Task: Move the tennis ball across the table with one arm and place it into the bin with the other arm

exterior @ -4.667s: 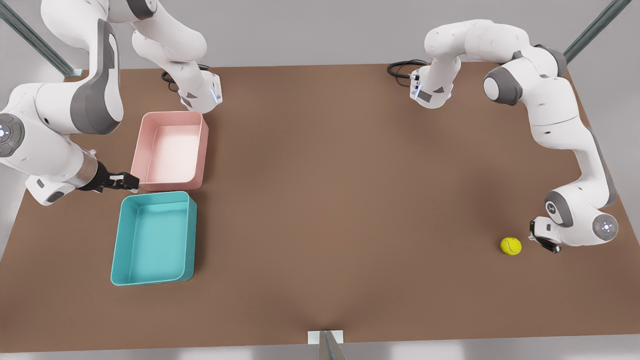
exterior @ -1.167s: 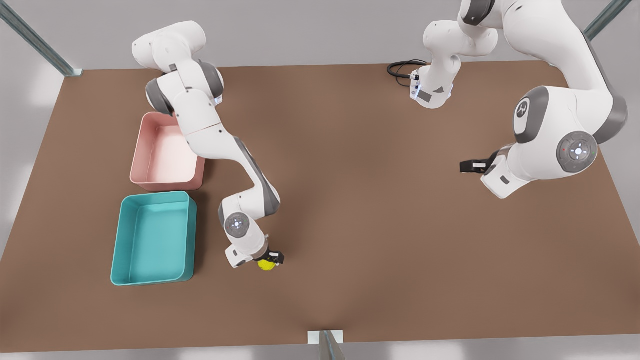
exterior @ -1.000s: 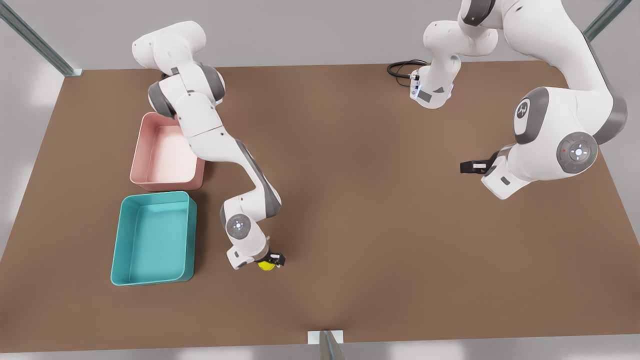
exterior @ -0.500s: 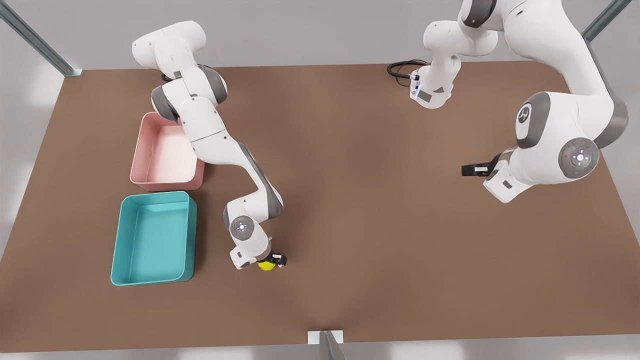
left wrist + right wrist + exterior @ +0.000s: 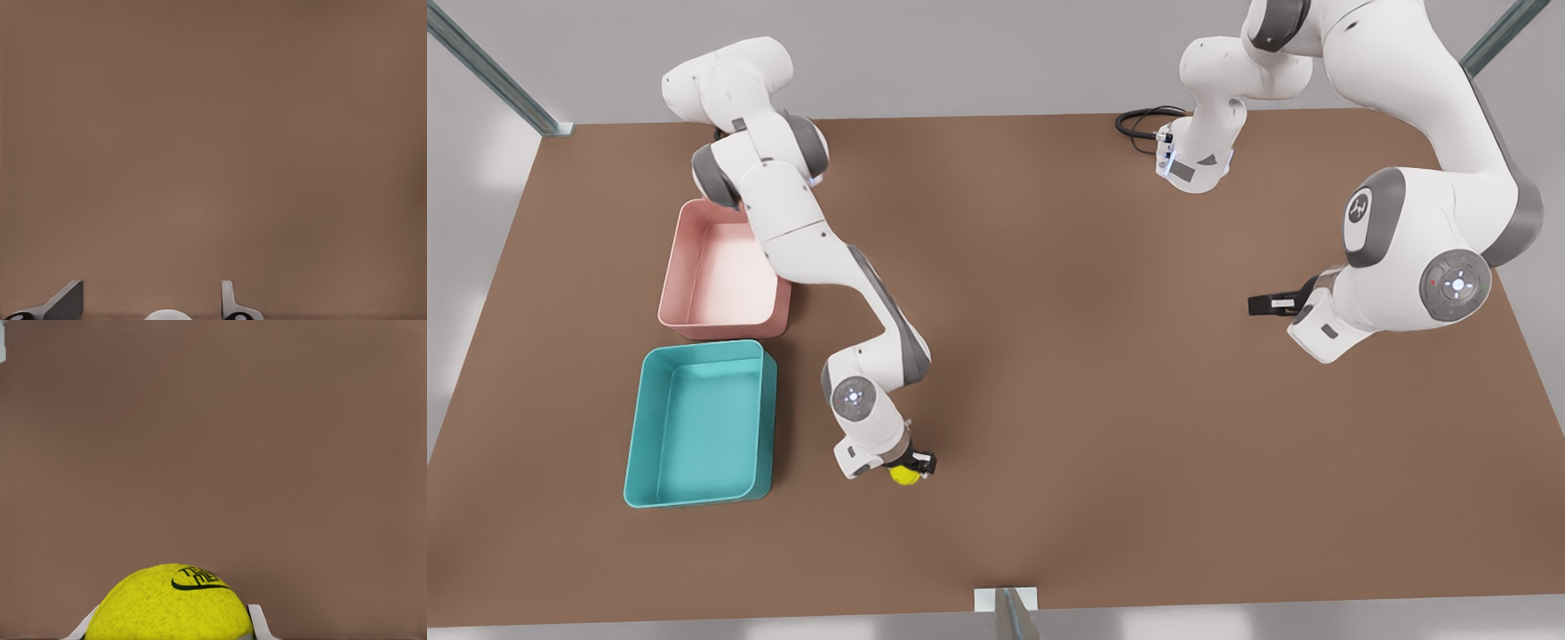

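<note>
The yellow-green tennis ball [image 5: 905, 476] [image 5: 170, 603] is low over the brown table [image 5: 1103, 400], right of the teal bin [image 5: 768, 418] in the front view. My right gripper [image 5: 912, 466] [image 5: 170, 628] is shut on the tennis ball, with one white fingertip [image 5: 259, 623] against each side. I cannot tell whether the ball touches the table. My left gripper [image 5: 1261, 305] [image 5: 150, 303] hangs open over bare table at the front view's right, nothing between its fingers [image 5: 67, 303].
A pink bin [image 5: 671, 267] stands behind the teal one, partly under the right arm's forearm. A black cable [image 5: 1138, 123] lies by the far arm base. A metal post [image 5: 1007, 613] stands at the table's near edge.
The ball went from the front view's right side to beside the teal bin, and the right gripper has closed on it. In the last second that gripper crept slightly toward the near edge.
</note>
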`<action>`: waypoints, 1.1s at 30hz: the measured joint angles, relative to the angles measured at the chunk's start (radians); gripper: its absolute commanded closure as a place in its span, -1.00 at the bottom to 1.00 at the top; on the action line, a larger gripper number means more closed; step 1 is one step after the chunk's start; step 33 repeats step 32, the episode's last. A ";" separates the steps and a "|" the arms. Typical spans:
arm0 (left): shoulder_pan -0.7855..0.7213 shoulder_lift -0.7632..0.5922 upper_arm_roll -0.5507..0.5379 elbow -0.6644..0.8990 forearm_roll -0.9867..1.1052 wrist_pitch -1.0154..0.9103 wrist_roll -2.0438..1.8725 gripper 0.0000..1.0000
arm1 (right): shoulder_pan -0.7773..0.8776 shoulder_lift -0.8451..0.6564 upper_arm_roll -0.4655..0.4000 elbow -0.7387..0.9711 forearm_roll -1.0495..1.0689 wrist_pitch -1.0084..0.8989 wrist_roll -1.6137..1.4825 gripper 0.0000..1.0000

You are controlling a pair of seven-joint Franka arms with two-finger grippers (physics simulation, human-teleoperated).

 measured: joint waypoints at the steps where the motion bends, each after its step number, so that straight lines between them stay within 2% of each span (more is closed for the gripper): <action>1: 0.000 0.000 0.000 0.000 0.000 0.000 0.000 -1.00 | -0.002 -0.050 -0.001 -0.029 -0.014 -0.011 -0.006 -0.55; 4: -0.001 0.001 0.000 0.000 0.000 0.001 -0.001 -1.00 | -0.083 -0.217 -0.005 -0.076 -0.083 -0.121 -0.056 -0.55; 6: -0.001 0.001 0.000 0.002 0.000 0.002 -0.002 -1.00 | -0.158 -0.279 -0.058 -0.078 -0.122 -0.222 -0.119 -0.55; 10: -0.002 0.001 -0.001 0.006 -0.014 0.003 -0.003 -1.00 | -0.261 -0.294 -0.187 -0.077 -0.149 -0.365 -0.288 -0.55; 12: 0.002 0.005 0.000 0.007 -0.020 0.008 -0.003 -1.00 | -0.308 -0.258 -0.208 -0.081 -0.140 -0.407 -0.366 -0.55; 18: 0.000 0.008 -0.001 0.007 -0.029 0.016 -0.005 -1.00 | -0.331 -0.264 -0.215 -0.174 -0.103 -0.466 -0.554 -0.58; 19: 0.000 0.008 -0.001 0.008 -0.029 0.016 -0.005 -1.00 | -0.329 -0.274 -0.214 -0.196 -0.100 -0.468 -0.578 -1.00; 24: 0.040 0.008 0.000 0.007 -0.029 0.012 -0.005 -1.00 | -0.325 -0.298 -0.210 -0.213 -0.089 -0.479 -0.683 -1.00; 30: 0.043 0.007 -0.008 0.006 -0.029 -0.007 -0.005 -1.00 | -0.299 -0.676 -0.162 -0.203 -0.117 -0.699 -0.714 -1.00; 33: 0.045 0.008 -0.008 0.006 -0.029 -0.013 -0.005 -1.00 | -0.311 -0.751 -0.142 -0.209 -0.126 -0.773 -0.714 -1.00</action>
